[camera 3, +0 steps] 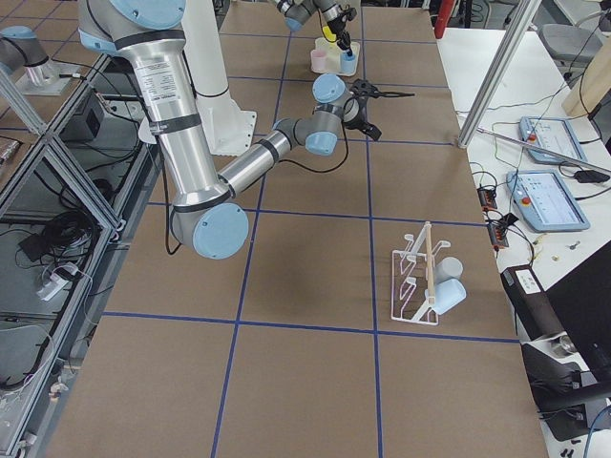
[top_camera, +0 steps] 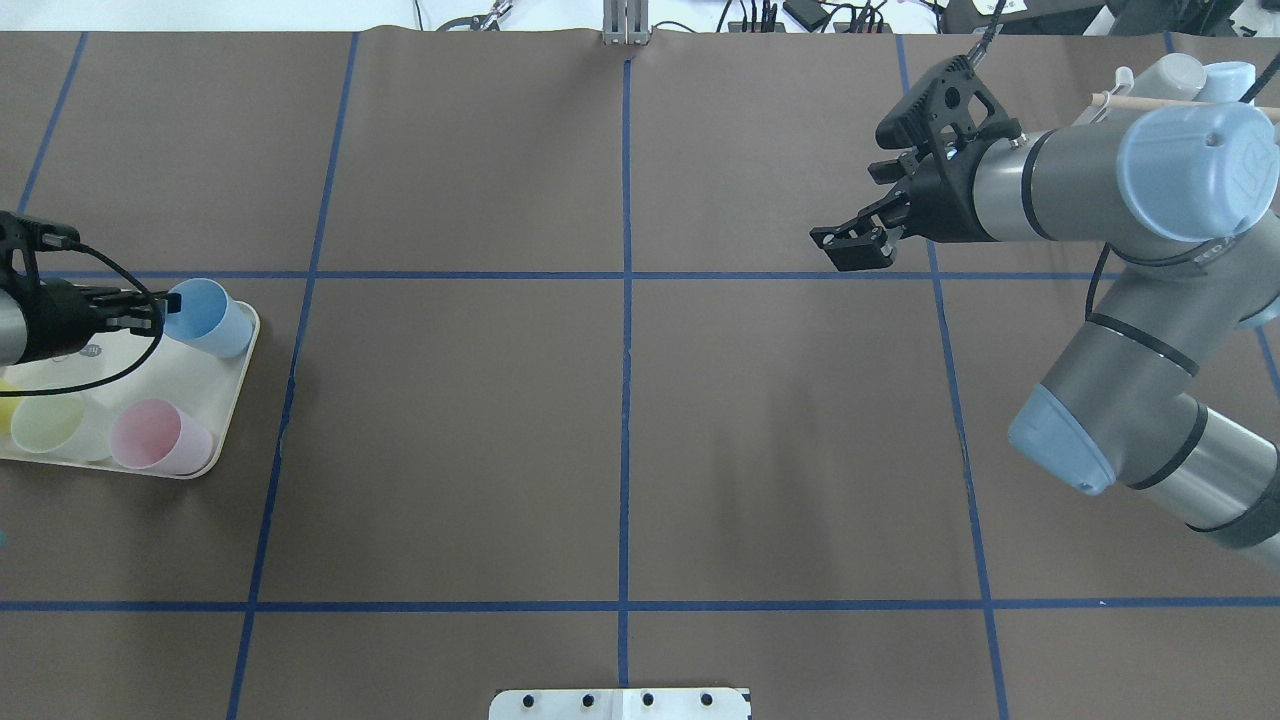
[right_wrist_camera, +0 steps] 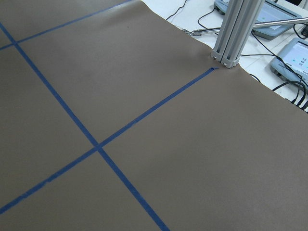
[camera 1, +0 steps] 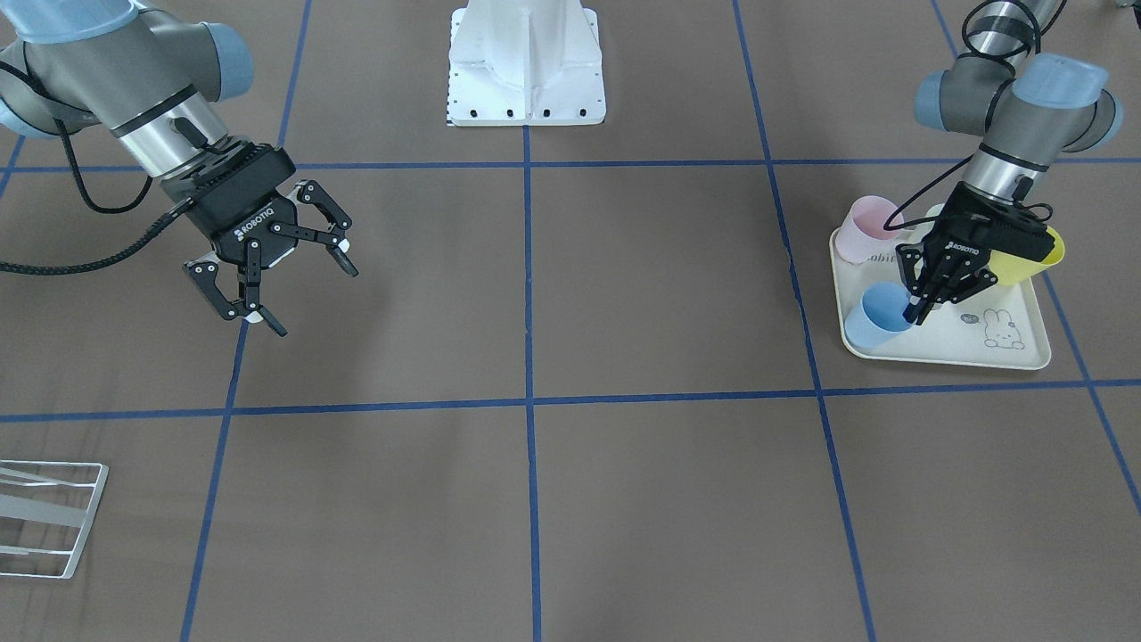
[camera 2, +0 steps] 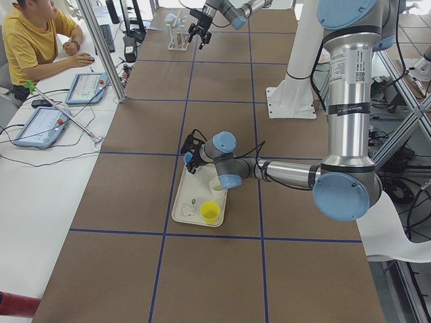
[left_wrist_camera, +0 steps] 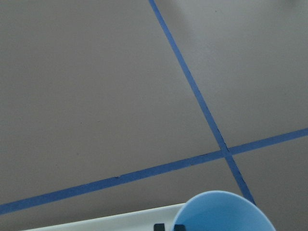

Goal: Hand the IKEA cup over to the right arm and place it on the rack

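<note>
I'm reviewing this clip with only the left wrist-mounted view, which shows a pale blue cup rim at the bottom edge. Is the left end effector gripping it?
Observer: It looks so. In the front-facing view the left end effector appears shut on the rim of the pale blue plastic cup, one finger inside, at a corner of the cream rabbit-print tray.
Operator: Are there other cups on that tray?
Observer: Three: a pink plastic cup, a yellow plastic cup and a pale greenish cup.
Operator: And the right arm?
Observer: The right end effector hangs open and empty above the brown table surface, well away from the tray.
</note>
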Motion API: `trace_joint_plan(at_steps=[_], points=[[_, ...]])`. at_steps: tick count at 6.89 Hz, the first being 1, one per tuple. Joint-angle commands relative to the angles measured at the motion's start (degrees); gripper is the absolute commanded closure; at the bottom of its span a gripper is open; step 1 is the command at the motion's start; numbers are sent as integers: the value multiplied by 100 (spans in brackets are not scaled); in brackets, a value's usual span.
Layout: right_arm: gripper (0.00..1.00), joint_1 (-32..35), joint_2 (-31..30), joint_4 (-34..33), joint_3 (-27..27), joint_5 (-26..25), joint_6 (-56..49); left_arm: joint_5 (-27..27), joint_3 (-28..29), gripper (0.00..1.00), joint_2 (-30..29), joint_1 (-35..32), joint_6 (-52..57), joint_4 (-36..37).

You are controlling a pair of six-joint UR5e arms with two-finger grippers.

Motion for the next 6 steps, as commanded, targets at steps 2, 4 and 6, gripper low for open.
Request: trace_joint_plan(at_steps=[2, 4, 6], points=[[1, -52, 33, 0, -18, -5, -5, -189, -150, 100, -5, -67, 57, 70], [1, -315, 77, 9, -44, -5, 4, -1292, -474, 100, -32, -855, 223, 105], [1, -709, 147, 776, -236, -379, -48, -1605, -1071, 100, -189, -894, -743, 237]])
